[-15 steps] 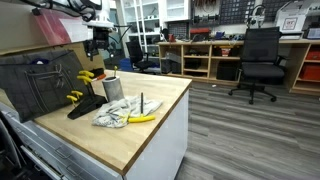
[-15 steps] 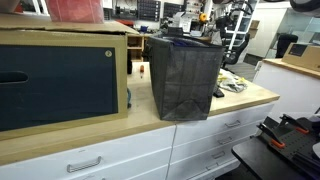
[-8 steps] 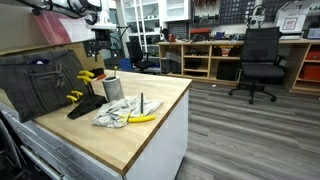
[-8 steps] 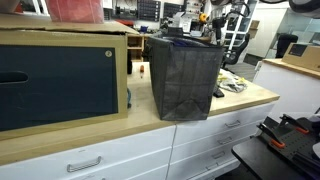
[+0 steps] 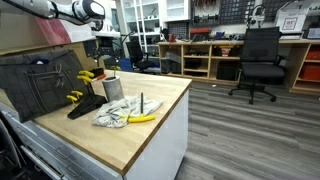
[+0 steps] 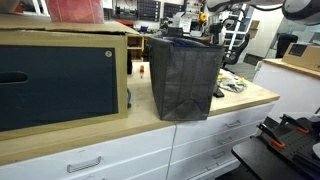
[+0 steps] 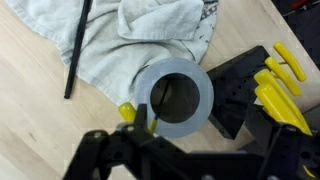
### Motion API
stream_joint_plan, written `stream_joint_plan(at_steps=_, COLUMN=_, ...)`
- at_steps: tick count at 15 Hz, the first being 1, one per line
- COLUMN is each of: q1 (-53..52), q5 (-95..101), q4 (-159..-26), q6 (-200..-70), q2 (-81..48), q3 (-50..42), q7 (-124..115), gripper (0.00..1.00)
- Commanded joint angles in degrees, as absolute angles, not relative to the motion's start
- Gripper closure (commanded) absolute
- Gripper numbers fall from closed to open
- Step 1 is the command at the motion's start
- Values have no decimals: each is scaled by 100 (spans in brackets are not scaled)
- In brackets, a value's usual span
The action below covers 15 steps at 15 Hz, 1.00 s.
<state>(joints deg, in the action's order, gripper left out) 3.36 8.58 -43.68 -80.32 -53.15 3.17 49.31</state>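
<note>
In the wrist view I look straight down on a round metal cup point(image 7: 174, 96) standing on the wooden worktop. My gripper point(image 7: 190, 138) hangs above it, open and empty, its dark fingers on either side of the cup's near rim. A crumpled white cloth point(image 7: 150, 35) lies just beyond the cup, with a thin black rod point(image 7: 78, 50) across it. A small yellow piece point(image 7: 126, 112) shows at the cup's left edge. In an exterior view the cup point(image 5: 113, 87) stands beside the cloth point(image 5: 118, 113), and the arm point(image 5: 78, 10) reaches in from the upper left.
A black rack point(image 7: 240, 90) with yellow-handled tools point(image 7: 280, 95) stands beside the cup. A black mesh basket point(image 5: 40, 85) point(image 6: 185, 75) stands behind. A yellow object point(image 5: 142, 118) lies on the cloth. A cardboard box point(image 6: 60, 75) and an office chair point(image 5: 262, 60) stand further off.
The arm's upper links have shifted across the top of the exterior view. The cup, cloth and tools have not moved.
</note>
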Motion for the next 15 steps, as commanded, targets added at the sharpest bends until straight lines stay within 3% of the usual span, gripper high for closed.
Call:
stream_joint_plan(at_steps=1, q1=363, q5=843, q4=-3964, q6=-8042, q2=-5386, q3=361, q7=5151, gripper=0)
stream_joint_plan(at_steps=15, q1=321, q5=943, q4=-3216, q6=-7835, q2=-5955, q3=353, q7=6874, gripper=0)
